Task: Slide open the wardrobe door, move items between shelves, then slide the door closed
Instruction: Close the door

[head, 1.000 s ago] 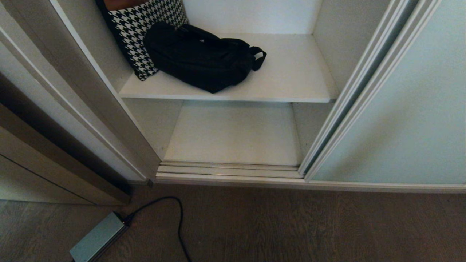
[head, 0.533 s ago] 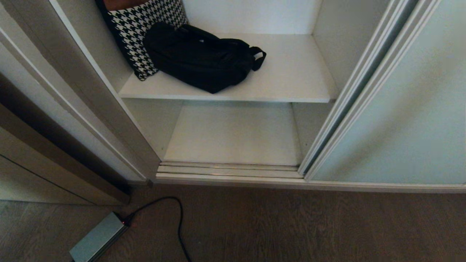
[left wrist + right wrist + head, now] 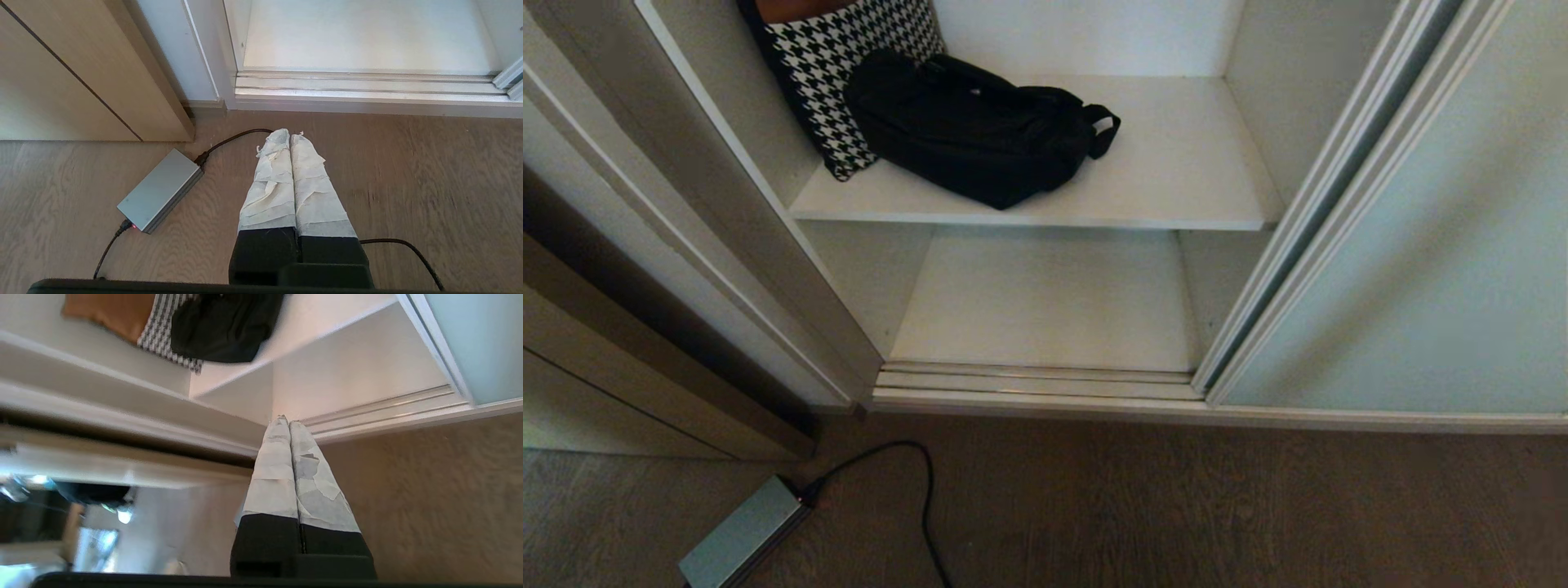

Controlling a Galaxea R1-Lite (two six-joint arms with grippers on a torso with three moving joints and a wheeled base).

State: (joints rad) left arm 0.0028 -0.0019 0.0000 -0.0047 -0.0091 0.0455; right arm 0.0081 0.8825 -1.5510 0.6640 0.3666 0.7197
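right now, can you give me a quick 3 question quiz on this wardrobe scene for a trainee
1. True or false: the sliding wardrobe door is closed across the opening.
2. Which lies on the upper shelf? A) black bag B) shoes C) books
3. Fill in: the lower shelf holds ____.

Key:
1. False; it is slid right and the shelves show.
2. A; the black bag lies against a houndstooth bag.
3. Nothing.

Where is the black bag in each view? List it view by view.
Head view: black bag on the upper shelf, upper middle.
Left wrist view: not in it.
Right wrist view: black bag at the top edge.
Shared landmark: the grooved floor track.
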